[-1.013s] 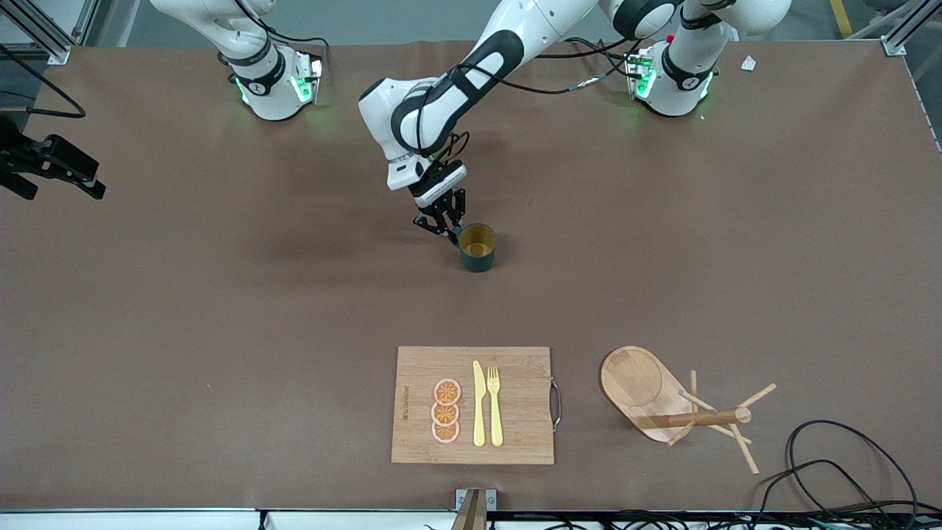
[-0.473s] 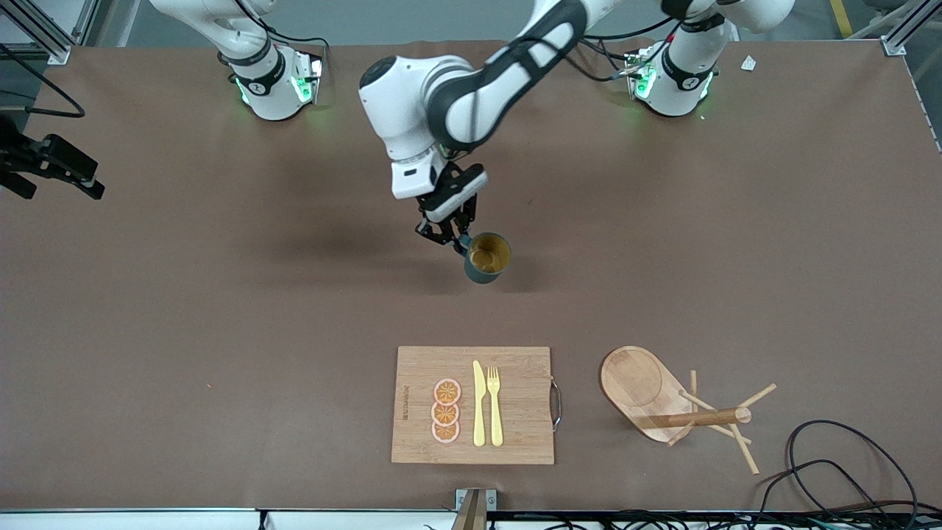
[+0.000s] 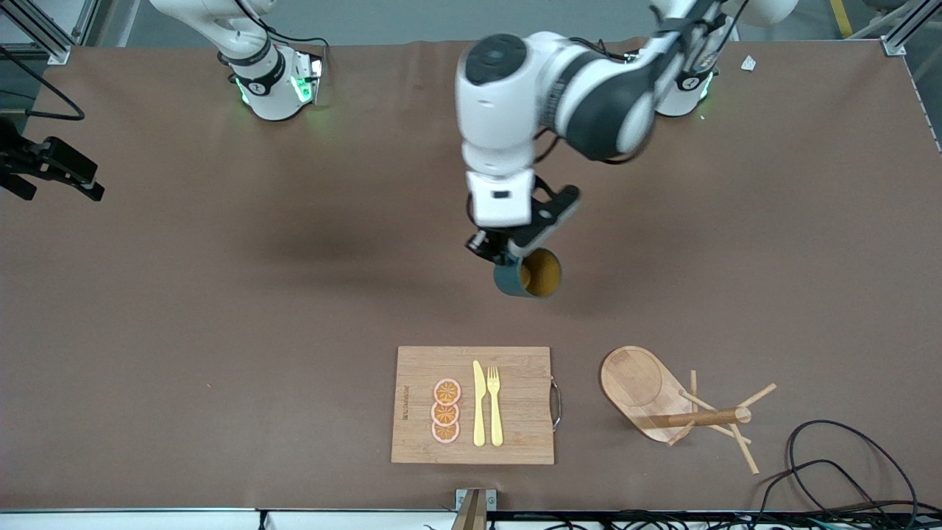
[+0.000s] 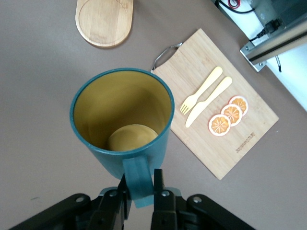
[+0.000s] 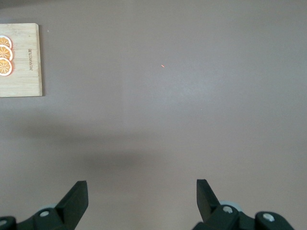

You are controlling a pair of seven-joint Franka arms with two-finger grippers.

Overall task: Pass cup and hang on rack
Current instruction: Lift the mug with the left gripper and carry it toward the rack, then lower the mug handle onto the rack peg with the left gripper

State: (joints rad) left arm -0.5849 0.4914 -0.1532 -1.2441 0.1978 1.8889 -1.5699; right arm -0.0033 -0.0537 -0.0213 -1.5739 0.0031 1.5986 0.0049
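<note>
My left gripper (image 3: 508,258) is shut on the handle of the dark teal cup (image 3: 528,274) and holds it tilted in the air over the middle of the table. In the left wrist view the cup (image 4: 122,120) shows its yellow-ochre inside, and the fingers (image 4: 158,179) clamp its handle. The wooden rack (image 3: 681,408) stands near the front camera toward the left arm's end; its oval base also shows in the left wrist view (image 4: 104,21). My right gripper (image 5: 141,191) is open and empty over bare table; it shows at the left edge of the front view.
A bamboo cutting board (image 3: 515,427) lies beside the rack, with orange slices (image 3: 446,411), a yellow knife (image 3: 478,403) and fork (image 3: 494,403) on it. Black cables (image 3: 831,471) lie by the rack. My dark right gripper hangs at the right arm's end.
My left gripper has lifted the cup off the table and carried it toward the left arm's end and the rack, tilting it so its mouth faces sideways.
</note>
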